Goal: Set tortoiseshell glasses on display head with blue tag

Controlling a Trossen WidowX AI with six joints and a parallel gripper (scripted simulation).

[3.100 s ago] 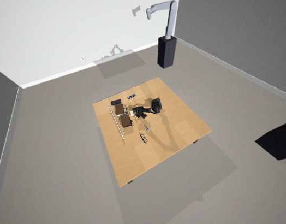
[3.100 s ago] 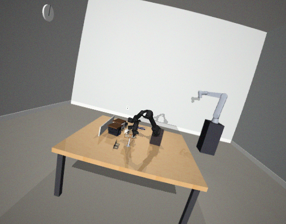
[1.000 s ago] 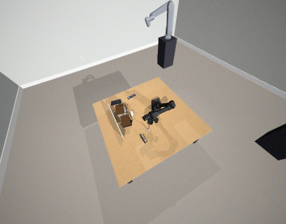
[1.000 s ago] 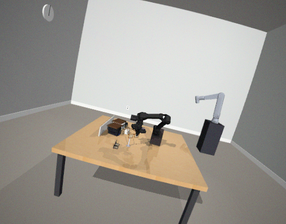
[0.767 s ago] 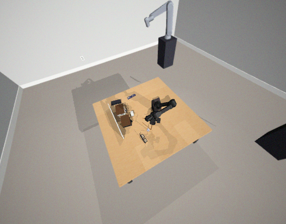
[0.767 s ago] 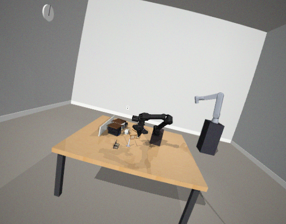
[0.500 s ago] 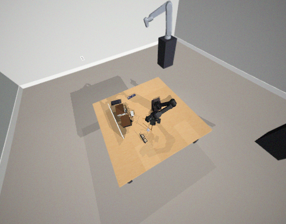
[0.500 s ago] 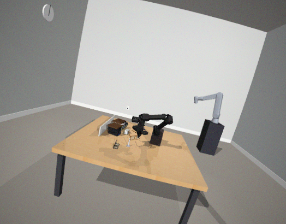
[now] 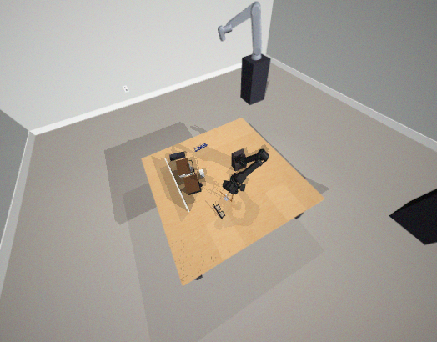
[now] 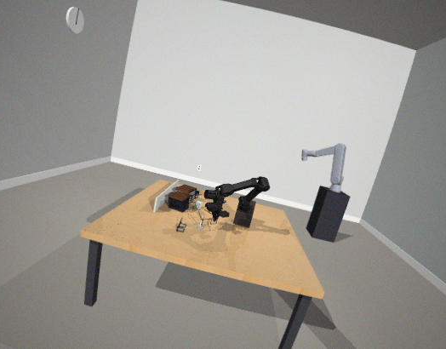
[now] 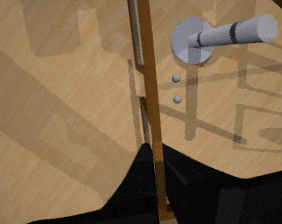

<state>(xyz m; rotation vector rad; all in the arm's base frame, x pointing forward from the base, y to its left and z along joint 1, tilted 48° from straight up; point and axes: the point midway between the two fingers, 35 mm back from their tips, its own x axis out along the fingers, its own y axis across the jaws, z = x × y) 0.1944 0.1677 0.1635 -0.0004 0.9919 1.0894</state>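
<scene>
My gripper (image 10: 215, 218) (image 11: 150, 148) is shut on the tortoiseshell glasses (image 11: 149, 80). In the wrist view their amber-brown frame stands nearly edge-on between the black fingers, with two small grey balls beside it. In the top and exterior views the glasses hang above the table, close to a slim pale stand. Two blocky, brown-topped shapes, apparently the display heads, stand away from the gripper: the nearer head (image 9: 192, 183) (image 10: 179, 201) and the farther head (image 9: 183, 167) (image 10: 186, 190). A faint blue spot shows low on the nearer one; I cannot read a tag clearly.
The pale stand (image 9: 226, 198) (image 10: 200, 223) (image 11: 193, 40) is upright by the held glasses. Black-framed glasses (image 9: 218, 210) (image 10: 180, 225) lie nearby. A white block (image 9: 201, 173) (image 10: 198, 205) stands before the heads, a white panel (image 9: 178, 186) (image 10: 164, 197) behind them. A blue item (image 9: 200, 147) lies farther off.
</scene>
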